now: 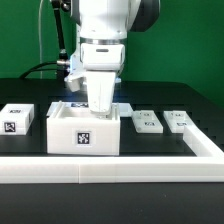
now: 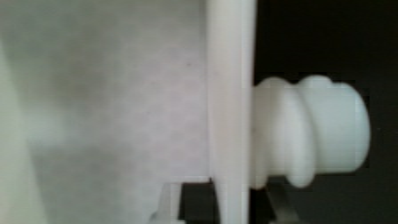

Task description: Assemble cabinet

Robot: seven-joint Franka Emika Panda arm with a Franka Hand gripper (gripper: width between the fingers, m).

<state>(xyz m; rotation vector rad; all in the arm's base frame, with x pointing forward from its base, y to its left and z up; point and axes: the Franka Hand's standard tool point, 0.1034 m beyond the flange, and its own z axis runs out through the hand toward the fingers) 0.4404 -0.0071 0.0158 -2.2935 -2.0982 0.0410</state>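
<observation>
Cabinet [image 2: 107, 100] wall fills the wrist view at very close range, seen edge-on as a thin white panel with a rounded, ribbed white knob [image 2: 311, 130] jutting from its far side. Dark fingertips show at the bottom edge there, on either side of the panel. In the exterior view the gripper [image 1: 101, 108] hangs straight down with its tips sunk behind the cabinet's [image 1: 84, 135] front wall, and the fingers are pinching that panel.

The move probably turns on one relation: the cabinet sits directly under and around the fingers, open side up, with its long axis running across the exterior view.

Outward from the cabinet, a small tagged block [image 1: 18, 120] lies to the exterior view's left. Two flat blocks [image 1: 147, 121] [image 1: 180, 120] lie to its right, well apart from it. A white rail [image 1: 110, 168] runs along the cabinet's near side.
</observation>
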